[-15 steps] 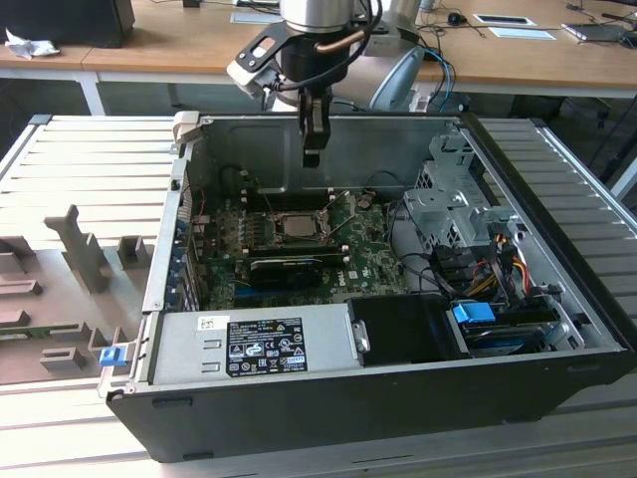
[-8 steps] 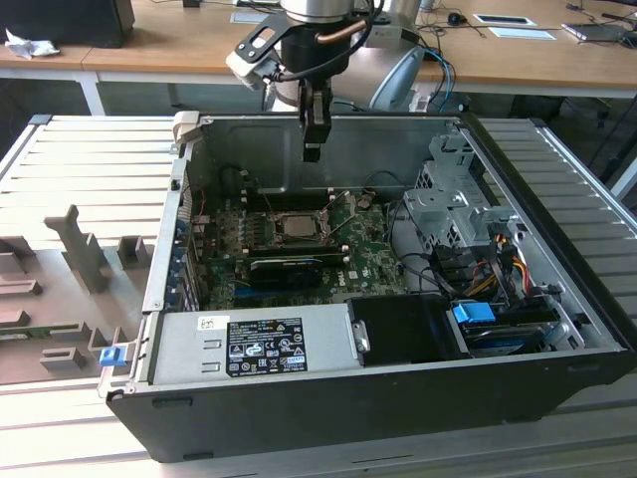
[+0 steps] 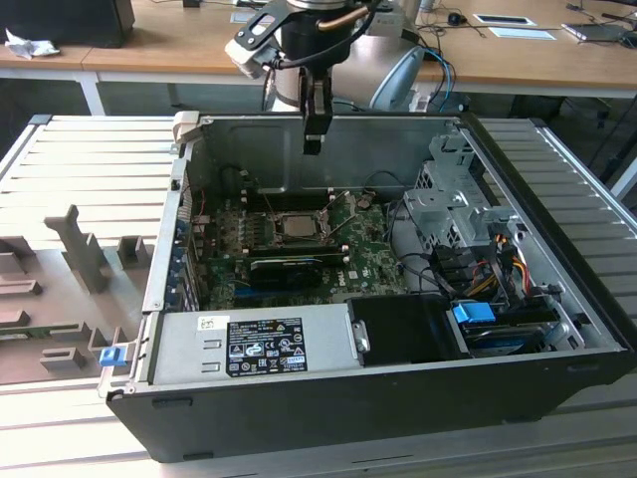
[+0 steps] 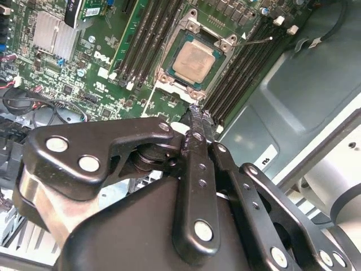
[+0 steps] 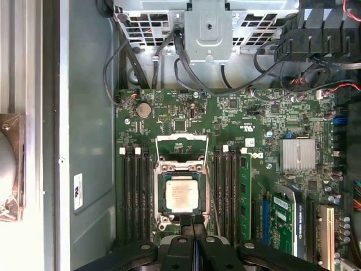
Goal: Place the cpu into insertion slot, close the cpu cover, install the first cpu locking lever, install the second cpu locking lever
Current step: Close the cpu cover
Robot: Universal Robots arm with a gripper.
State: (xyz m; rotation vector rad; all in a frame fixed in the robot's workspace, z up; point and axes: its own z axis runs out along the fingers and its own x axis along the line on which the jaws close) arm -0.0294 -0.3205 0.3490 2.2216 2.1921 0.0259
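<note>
Exterior view, item one: my gripper (image 3: 313, 147), black, hanging point-down over the rear wall of an open computer case (image 3: 378, 149). The case lies on a grey ribbed surface (image 3: 90, 159).

Item two: gripper state. In both wrist views the two fingers are pressed together at the tips (image 4: 196, 110) (image 5: 192, 221), with nothing between them. I hold nothing and touch nothing.

Item three: the cpu (image 5: 181, 195), a pale silver-grey square. It lies flat in the insertion slot (image 5: 160, 197), amid the green circuit board (image 5: 225, 118). In the second wrist view the cpu (image 4: 193, 59) sits well apart from my fingertips. In the exterior view it shows as a small pale square (image 3: 296, 225) near the middle of the board.

Item four: the cpu cover (image 5: 181, 165), a thin metal frame. It appears lifted off the chip, standing at the slot's far edge, with board visible through its cut-out.

Item five: long black memory connectors (image 5: 135, 192) run along both sides of the slot.

Item six: a ribbed silver heat sink (image 5: 297, 154), on the board and well apart from the slot.

Item seven: a grey power supply with a label (image 3: 267, 346), at the case's near edge in the exterior view.
</note>
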